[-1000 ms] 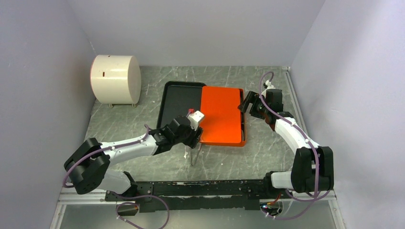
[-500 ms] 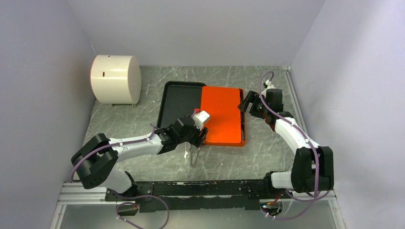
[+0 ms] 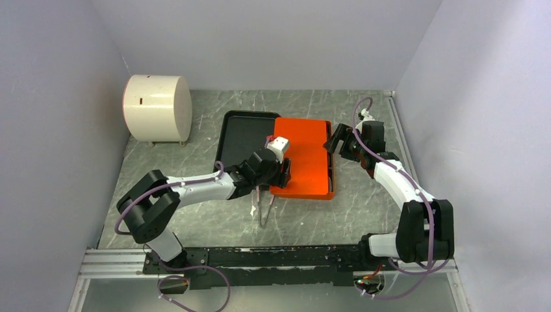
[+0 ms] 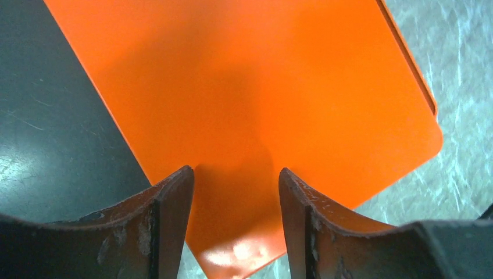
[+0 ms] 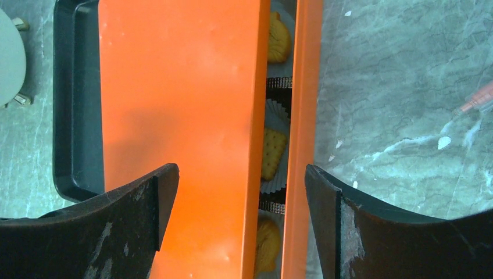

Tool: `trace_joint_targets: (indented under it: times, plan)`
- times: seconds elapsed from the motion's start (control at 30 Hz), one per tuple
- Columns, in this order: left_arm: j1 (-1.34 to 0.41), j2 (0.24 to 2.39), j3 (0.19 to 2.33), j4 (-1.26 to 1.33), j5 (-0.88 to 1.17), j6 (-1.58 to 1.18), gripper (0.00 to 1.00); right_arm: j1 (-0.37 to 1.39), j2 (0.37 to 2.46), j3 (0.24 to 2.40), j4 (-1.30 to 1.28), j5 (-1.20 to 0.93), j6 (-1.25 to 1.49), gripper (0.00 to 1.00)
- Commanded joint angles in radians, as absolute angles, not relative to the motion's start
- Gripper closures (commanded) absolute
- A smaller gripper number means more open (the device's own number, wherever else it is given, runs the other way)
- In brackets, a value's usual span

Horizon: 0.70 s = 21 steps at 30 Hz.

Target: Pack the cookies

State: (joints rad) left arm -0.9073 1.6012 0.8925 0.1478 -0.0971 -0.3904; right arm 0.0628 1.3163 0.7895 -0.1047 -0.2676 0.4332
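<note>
A robotics lab's test cell (a closed-in one): plain lavender walls (image 3: 260, 45) box in a grey marbled table (image 3: 312, 218) on three sides, two white-and-black arms (image 3: 198, 188) are bolted to a metal rail (image 3: 273, 255) at its near edge, and purple cables (image 3: 355, 116) loop along them.

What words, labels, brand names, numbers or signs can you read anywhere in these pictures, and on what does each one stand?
None: no text can be read in any view.
The orange lid, the black tray and the cookies bear no print.
The white drum shows only a small dark mark, not lettering.
</note>
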Motion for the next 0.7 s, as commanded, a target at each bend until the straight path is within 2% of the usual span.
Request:
trace_joint_targets:
  times: [0.0, 0.17, 0.37, 0.43, 0.67]
  plan:
    - [-0.905, 1.6, 0.973, 0.111, -0.185, -0.469, 0.39, 0.067, 1.305, 0.796, -0.062, -0.27, 0.415, 0.16]
    - [-0.883, 1.537, 0.965, 0.076, -0.303, -0.525, 0.36, 0.067, 1.295, 0.793, -0.06, -0.258, 0.411, 0.16]
    - [-0.799, 1.583, 0.971, 0.082, -0.177, -0.619, 0.34, 0.067, 1.297, 0.796, -0.063, -0.256, 0.412, 0.15]
    - [-0.792, 1.611, 0.989, 0.08, -0.16, -0.638, 0.2, 0.067, 1.294, 0.796, -0.064, -0.25, 0.41, 0.15]
    - [-0.779, 1.686, 1.03, 0.097, -0.094, -0.684, 0.2, 0.067, 1.296, 0.799, -0.071, -0.24, 0.406, 0.14]
